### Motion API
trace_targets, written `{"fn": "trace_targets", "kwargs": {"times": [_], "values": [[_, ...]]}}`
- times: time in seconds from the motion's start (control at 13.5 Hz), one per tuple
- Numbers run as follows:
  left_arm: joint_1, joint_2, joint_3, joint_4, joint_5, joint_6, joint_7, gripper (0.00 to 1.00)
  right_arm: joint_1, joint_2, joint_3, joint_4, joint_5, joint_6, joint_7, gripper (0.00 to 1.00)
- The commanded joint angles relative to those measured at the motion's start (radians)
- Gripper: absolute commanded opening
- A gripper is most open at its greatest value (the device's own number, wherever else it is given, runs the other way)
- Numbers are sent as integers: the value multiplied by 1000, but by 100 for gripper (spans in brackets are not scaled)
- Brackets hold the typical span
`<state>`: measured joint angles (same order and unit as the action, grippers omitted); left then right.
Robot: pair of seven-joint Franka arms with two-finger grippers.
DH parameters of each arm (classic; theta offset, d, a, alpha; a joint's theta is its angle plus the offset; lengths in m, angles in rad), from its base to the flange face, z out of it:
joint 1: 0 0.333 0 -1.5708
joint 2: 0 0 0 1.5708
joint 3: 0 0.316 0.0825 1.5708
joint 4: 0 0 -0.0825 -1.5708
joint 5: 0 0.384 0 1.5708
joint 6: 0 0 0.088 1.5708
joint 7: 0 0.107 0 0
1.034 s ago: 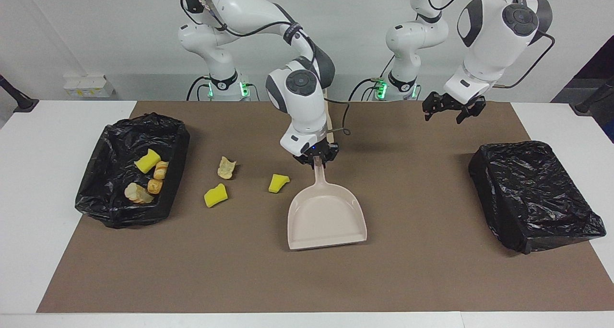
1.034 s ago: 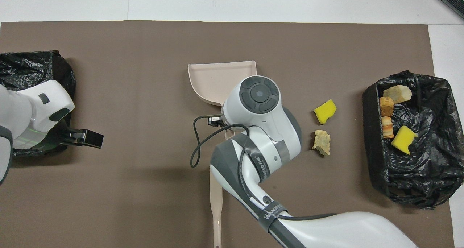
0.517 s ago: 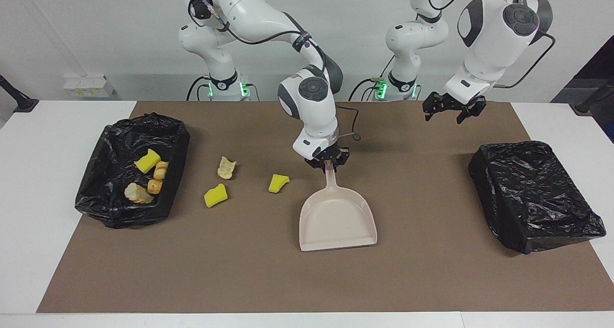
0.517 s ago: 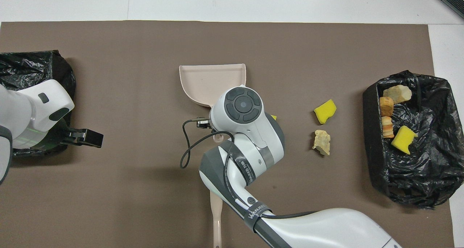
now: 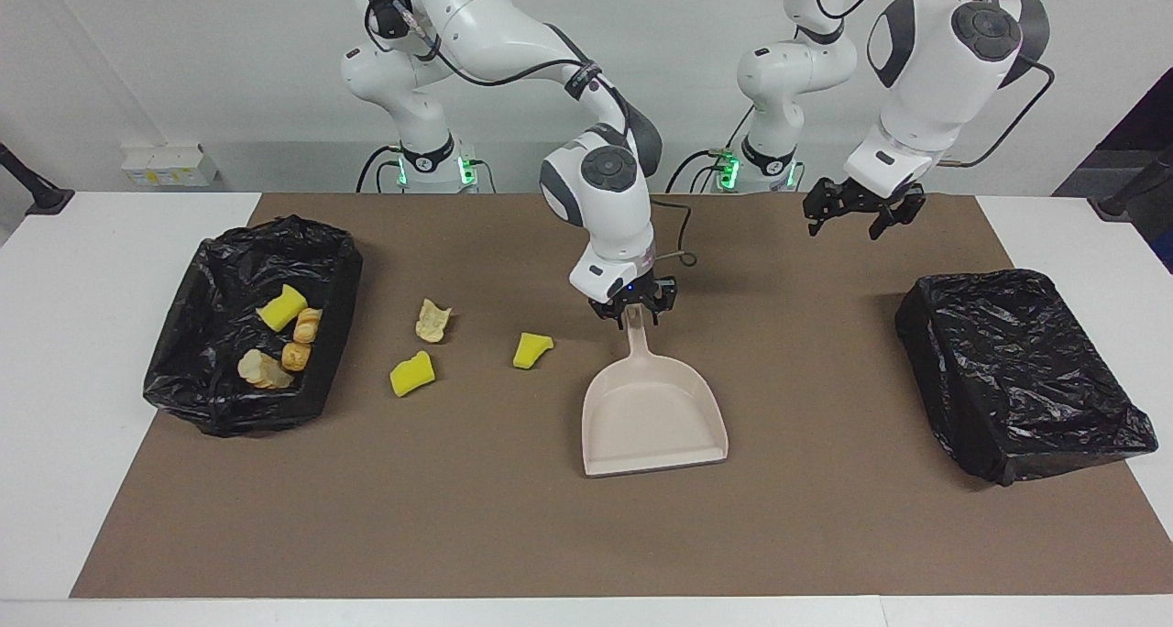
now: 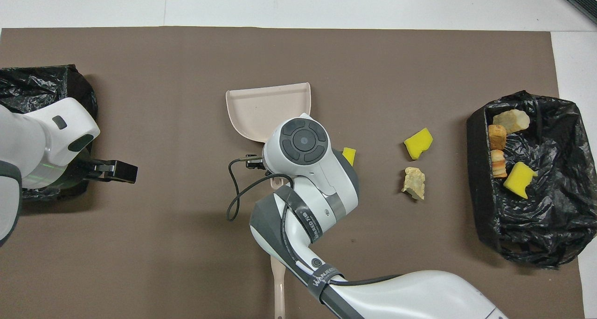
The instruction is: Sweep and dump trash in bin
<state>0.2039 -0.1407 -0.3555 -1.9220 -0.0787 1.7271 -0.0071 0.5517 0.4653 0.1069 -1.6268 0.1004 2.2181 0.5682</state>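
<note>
Trash (image 5: 532,349) pieces between dustpan (image 5: 654,417) and bin (image 5: 247,329)

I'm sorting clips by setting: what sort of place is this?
Probably a robotics lab test bench, not a home: two arms mounted at a white table, a brown mat marking the workspace, and staged props, a dustpan and bag-lined bins.

A white desk (image 5: 110,352) fills the scene, most of its top covered by a large brown mat (image 5: 825,535) whose edges leave bare white strips at both ends and along the side farthest from the robots. A plain pale wall (image 5: 202,49) rises at the robots' end under even, soft light. A small white box-like fitting (image 5: 169,162) sits low against that wall, and dark stands (image 5: 32,187) show at the desk's corners.
</note>
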Motion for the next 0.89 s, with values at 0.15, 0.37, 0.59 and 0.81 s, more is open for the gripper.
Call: {"fn": "trace_targets", "kwargs": {"times": [0.15, 0.37, 0.59, 0.81], "values": [[-24, 10, -2, -31, 8, 98, -11, 100, -1, -166, -1, -28, 30, -193, 67, 100], [-79, 53, -2, -38, 8, 166, -20, 100, 68, -298, 0, -201, 65, -218, 117, 100], [-124, 136, -2, 12, 8, 203, -43, 100, 144, -442, 0, -446, 174, -122, 121, 100], [-182, 235, 0, 93, 13, 212, -124, 100, 226, -547, 0, -640, 214, -51, 124, 100]]}}
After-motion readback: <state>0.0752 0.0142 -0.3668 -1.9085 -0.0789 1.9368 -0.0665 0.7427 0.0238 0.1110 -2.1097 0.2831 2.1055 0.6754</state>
